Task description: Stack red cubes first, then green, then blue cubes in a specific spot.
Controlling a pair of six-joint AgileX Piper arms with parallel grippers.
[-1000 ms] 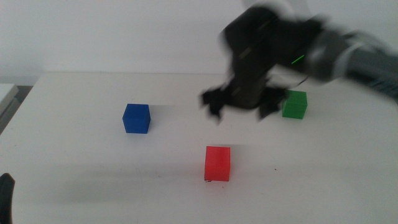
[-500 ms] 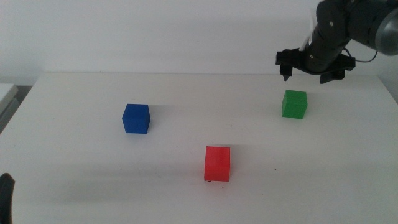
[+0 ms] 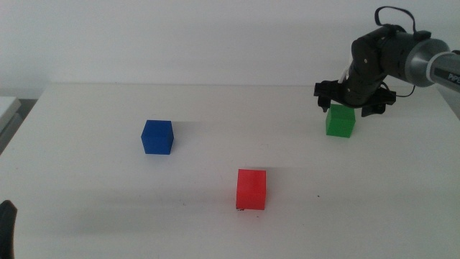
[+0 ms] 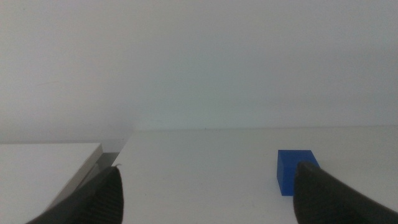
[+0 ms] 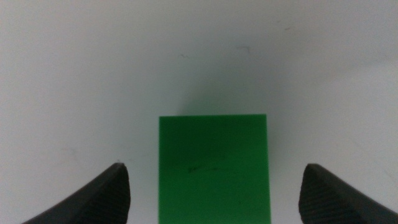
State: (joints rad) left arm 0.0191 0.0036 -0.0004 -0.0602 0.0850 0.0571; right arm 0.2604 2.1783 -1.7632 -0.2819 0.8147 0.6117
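The red cube (image 3: 251,189) stands at the table's front centre, with tiny dark scribbles of the specific spot (image 3: 241,209) showing at its lower left corner. The blue cube (image 3: 157,137) rests at mid left, also seen in the left wrist view (image 4: 297,171). At the back right is the green cube (image 3: 340,121). My right gripper (image 3: 351,101) hangs open just above it. In the right wrist view the green cube (image 5: 214,168) lies centred between the two spread fingers (image 5: 99,196). My left gripper (image 3: 6,226) waits open at the bottom left edge.
The white table (image 3: 93,187) has a single dark speck (image 3: 318,196) right of the red cube. Its back edge meets a white wall. A lower grey-white surface (image 4: 43,158) lies beyond the table's left edge.
The right arm swung from above the table's middle to the back right and came down over the green cube. The cubes and the left arm stayed still.
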